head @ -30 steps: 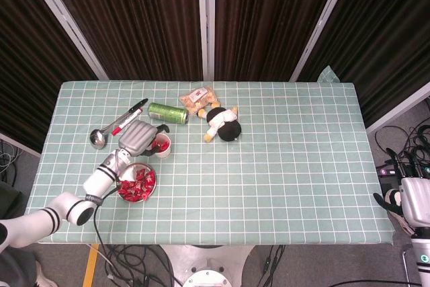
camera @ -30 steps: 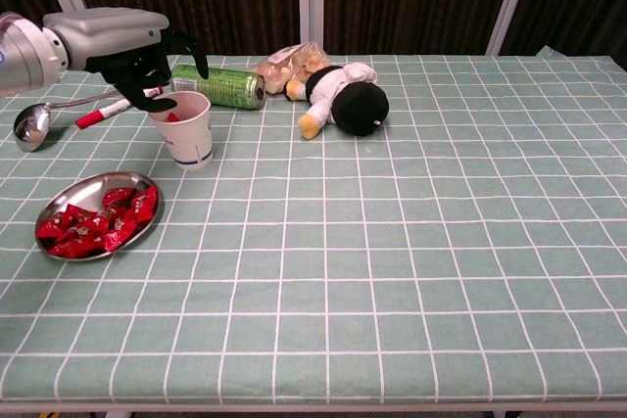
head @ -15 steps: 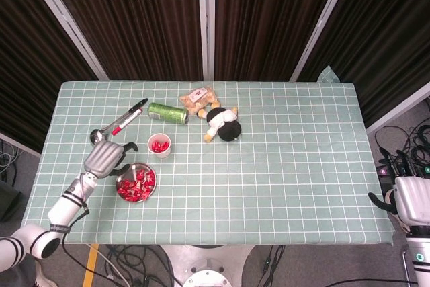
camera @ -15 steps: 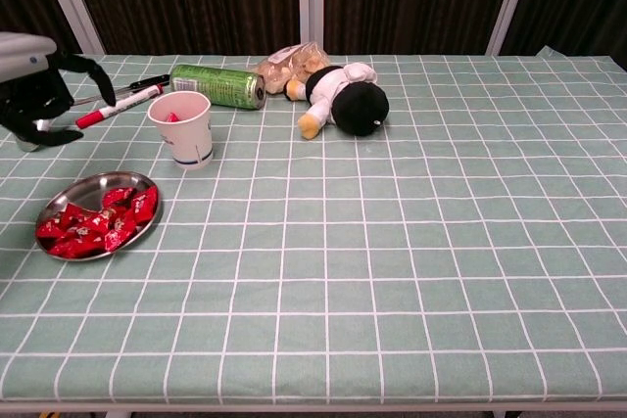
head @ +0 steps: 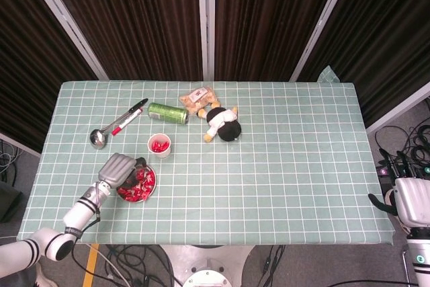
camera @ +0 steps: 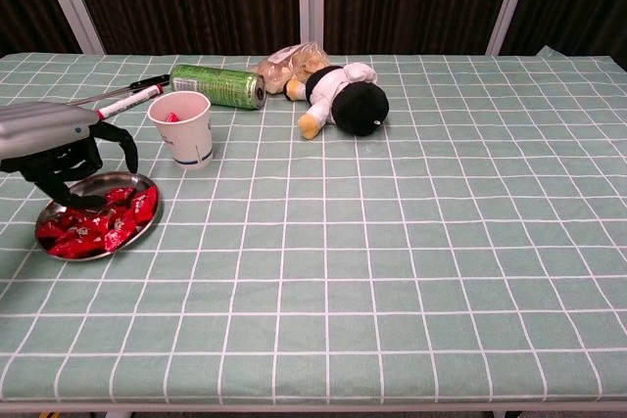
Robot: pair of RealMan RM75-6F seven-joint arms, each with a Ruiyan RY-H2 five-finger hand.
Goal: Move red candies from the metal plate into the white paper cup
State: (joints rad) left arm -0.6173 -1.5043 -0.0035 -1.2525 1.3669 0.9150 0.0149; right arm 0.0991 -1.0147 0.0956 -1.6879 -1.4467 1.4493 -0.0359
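Metal plate [camera: 147, 224]: shallow, round, shiny steel, near left part of the table; holds a heap of red candies [camera: 93, 224] in crinkly glossy wrappers.
Left hand [camera: 61, 149]: silver back, dark fingers [camera: 126, 143] curled downward over the far left half of the plate; tips down among or just above the candies. Cannot tell whether any candy is pinched.
White paper cup [camera: 185, 128]: smooth tapered cup, upright, just beyond the plate and to its right; red candy visible inside.
Right hand [head: 411, 201]: off the table at the near right edge; finger state cannot be told.
Tablecloth [camera: 411, 242]: pale green, white grid.
Far items: black-and-white plush toy [camera: 345, 95], green can [camera: 217, 85] on its side, red-capped marker [camera: 120, 103], crinkled snack bag [camera: 292, 61].
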